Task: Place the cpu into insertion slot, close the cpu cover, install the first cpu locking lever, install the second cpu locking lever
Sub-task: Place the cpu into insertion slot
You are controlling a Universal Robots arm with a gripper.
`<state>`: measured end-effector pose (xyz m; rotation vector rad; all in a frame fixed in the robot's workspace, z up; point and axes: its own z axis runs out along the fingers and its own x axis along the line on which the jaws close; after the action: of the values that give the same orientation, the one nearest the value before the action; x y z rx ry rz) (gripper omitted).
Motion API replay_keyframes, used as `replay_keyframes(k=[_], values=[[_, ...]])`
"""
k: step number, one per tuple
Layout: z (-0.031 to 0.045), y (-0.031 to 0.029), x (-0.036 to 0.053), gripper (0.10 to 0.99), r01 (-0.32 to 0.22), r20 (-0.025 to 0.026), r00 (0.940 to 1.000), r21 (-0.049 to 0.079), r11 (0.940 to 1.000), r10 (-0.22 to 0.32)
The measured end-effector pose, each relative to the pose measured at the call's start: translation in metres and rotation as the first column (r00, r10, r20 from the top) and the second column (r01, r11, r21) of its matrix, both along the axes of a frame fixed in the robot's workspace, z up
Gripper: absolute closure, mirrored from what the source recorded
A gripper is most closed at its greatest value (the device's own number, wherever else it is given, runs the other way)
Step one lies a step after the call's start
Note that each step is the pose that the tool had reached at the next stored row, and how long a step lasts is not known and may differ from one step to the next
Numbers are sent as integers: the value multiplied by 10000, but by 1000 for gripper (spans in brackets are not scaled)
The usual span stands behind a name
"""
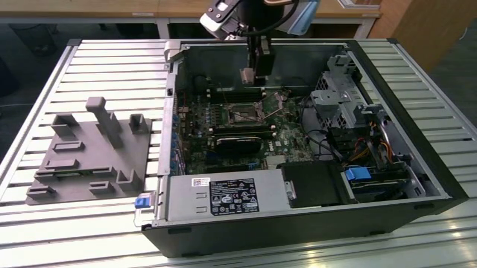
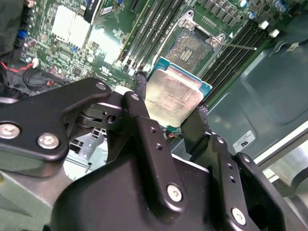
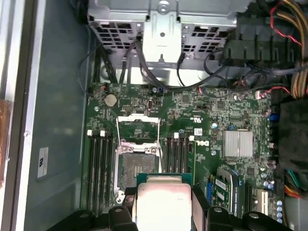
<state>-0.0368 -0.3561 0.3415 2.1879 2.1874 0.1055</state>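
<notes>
Nearest to us in both wrist views are the black fingers [image 2: 144, 130] of the gripper [image 2: 172, 109], clamped on two opposite edges of the cpu [image 2: 174, 94]. The jaws are open only as wide as the chip. The cpu's pale metallic face is toward the camera, with its teal edge showing around it. In the first wrist view the cpu [image 3: 161, 202] sits between the fingers [image 3: 126, 214], held in the air above the green motherboard [image 3: 192, 110] and not touching it.

The insertion slot [image 3: 138, 166] is bare, dark centre exposed, with nothing seated in it. In that view the cpu hangs just short of the slot, not over its middle. The cpu cover [image 3: 137, 126] is swung back off the slot, on the side toward the coin cell [image 3: 111, 100], and we see green board through its cut-out. Thin wire levers [image 3: 117, 139] run alongside it, and we cannot tell how they are latched. Long black memory slots [image 3: 98, 168] flank the slot on both sides.

In the second wrist view the insertion slot [image 2: 192, 45] lies beyond the chip, uncovered.

In the exterior view the gripper [image 1: 253, 75] reaches down into the open computer case [image 1: 298, 229], above the insertion slot [image 1: 242, 116]. The case lies on a slatted table [image 1: 111, 61]. A grey fixture [image 1: 89, 151] sits on the table at the exterior view's left, well apart from the gripper. The power supply [image 1: 223, 195] is at the case's near edge.
</notes>
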Motion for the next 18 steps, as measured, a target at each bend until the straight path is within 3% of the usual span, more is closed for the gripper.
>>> replay_keyframes(k=[7, 12, 18], values=[[-76, 16, -7, 545, 289, 0, 9996, 0, 9996, -289], [-138, 16, -9, 545, -478, 0, 9989, 16, 9989, 478], [-151, 16, -9, 545, -503, 0, 9987, 12, 9987, 503]])
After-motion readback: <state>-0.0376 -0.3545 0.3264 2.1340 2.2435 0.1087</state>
